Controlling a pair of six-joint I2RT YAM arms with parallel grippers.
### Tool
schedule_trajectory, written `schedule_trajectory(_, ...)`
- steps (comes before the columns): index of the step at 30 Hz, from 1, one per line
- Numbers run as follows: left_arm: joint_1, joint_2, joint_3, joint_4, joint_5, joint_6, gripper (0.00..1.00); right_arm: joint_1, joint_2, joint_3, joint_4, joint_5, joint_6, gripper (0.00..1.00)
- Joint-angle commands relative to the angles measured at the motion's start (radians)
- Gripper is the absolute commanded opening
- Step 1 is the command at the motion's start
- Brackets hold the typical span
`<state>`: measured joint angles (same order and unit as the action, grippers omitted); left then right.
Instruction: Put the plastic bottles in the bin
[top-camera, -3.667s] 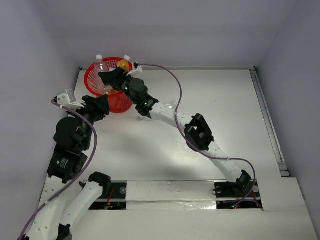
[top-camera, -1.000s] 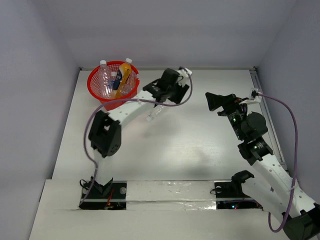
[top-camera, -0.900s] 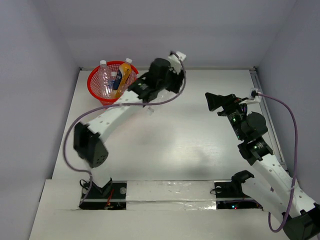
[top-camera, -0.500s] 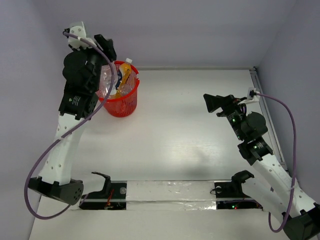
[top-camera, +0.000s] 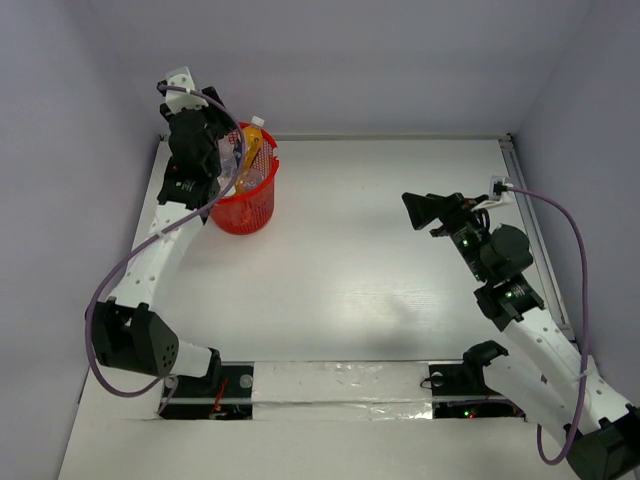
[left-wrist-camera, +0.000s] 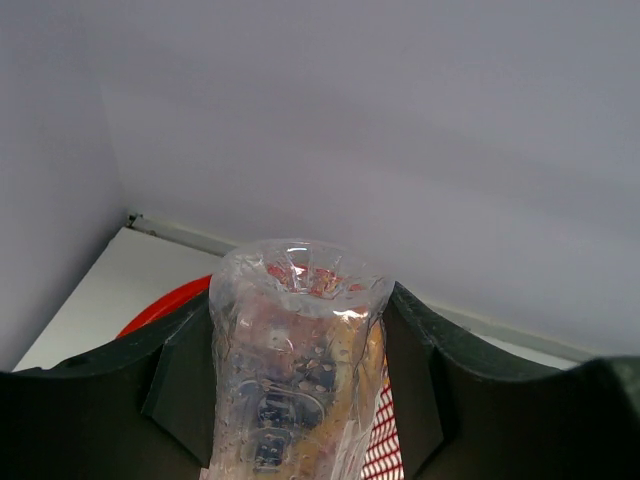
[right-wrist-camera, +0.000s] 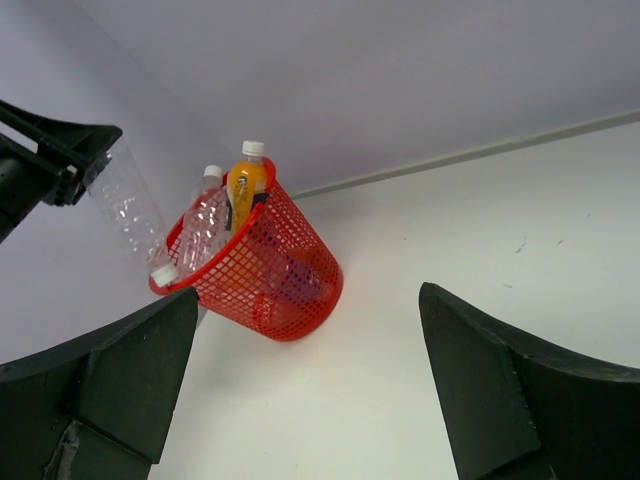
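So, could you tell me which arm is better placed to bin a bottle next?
Left: the left gripper holds a clear bottle cap-down at the rim of the bin, while the right gripper hangs open, far off.

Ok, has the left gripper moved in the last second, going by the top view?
Yes. The left gripper swung left along the table back edge to its back left corner, holding a clear bottle over the bin.
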<state>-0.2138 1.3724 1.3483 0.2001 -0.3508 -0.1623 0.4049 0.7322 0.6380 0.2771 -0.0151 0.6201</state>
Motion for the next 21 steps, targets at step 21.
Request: schedule_trajectory(21,-0.002,0.017,-0.382,0.501,-0.119,-0.072,0.64,-0.006,0.004,-0.035,0.137,-0.085,0.009,0.97)
